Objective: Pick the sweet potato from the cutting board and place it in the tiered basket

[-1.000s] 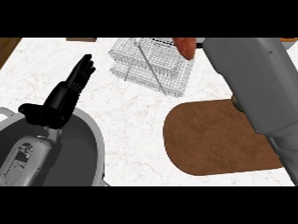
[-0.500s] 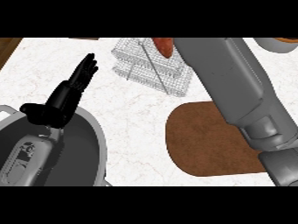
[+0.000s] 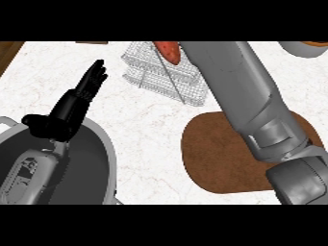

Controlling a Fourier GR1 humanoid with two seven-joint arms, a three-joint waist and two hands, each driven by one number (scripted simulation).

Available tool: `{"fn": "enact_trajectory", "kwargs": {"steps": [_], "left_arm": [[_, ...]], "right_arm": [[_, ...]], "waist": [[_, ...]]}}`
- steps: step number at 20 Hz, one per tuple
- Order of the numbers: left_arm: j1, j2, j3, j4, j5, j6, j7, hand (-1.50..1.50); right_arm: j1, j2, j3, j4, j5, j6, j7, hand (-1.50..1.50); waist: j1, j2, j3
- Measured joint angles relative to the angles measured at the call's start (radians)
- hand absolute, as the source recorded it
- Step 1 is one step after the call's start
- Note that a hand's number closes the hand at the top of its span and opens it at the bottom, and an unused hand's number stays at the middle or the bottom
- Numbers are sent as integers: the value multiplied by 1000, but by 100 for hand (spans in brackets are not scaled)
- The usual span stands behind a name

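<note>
Orange-red, the tapered sweet potato (image 3: pixel 168 51) is seen at the far side of the counter, over the silver wire tiered basket (image 3: pixel 160 72), with only its pointed end showing past the grey right forearm (image 3: pixel 245 91). The right hand itself is hidden behind that forearm, so whether its fingers are curled round the sweet potato cannot be told. The round-cornered brown wooden cutting board (image 3: pixel 209 153) lies on the white marbled counter (image 3: pixel 145 125), well apart from the sweet potato. The placing step is judged to be nearly done.

For a good release, the sweet potato should be brought squarely above a tier, inside the wire rim, and lowered until it is borne by the mesh before the fingers are opened. The wire frame should not be nudged by the forearm.

At the left, the black left hand (image 3: pixel 78 103) is held with fingers straight, resting above a grey round pan (image 3: pixel 99 158).
</note>
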Motion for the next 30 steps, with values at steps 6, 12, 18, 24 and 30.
{"fn": "enact_trajectory", "kwargs": {"steps": [6,12,18,24,30], "left_arm": [[14,0,9,-4,-1,-6,-1,0],[28,4,19,-9,-5,-1,14,0],[65,10,38,-27,-5,6,11,0],[96,13,58,-28,-4,10,6,0],[134,25,83,-41,4,4,-1,0]], "right_arm": [[-34,12,-95,52,-72,-63,-34,-150],[-62,-20,-89,92,-1,-241,-68,-150],[-42,-137,-74,92,89,-399,-83,-150],[52,-218,-119,-24,59,-459,-164,-150],[203,-316,-163,-188,-22,-354,-211,-150]], "waist": [[-12,-5,1],[-31,-11,2],[-63,-23,3],[-101,-36,7],[-139,-50,8]]}}
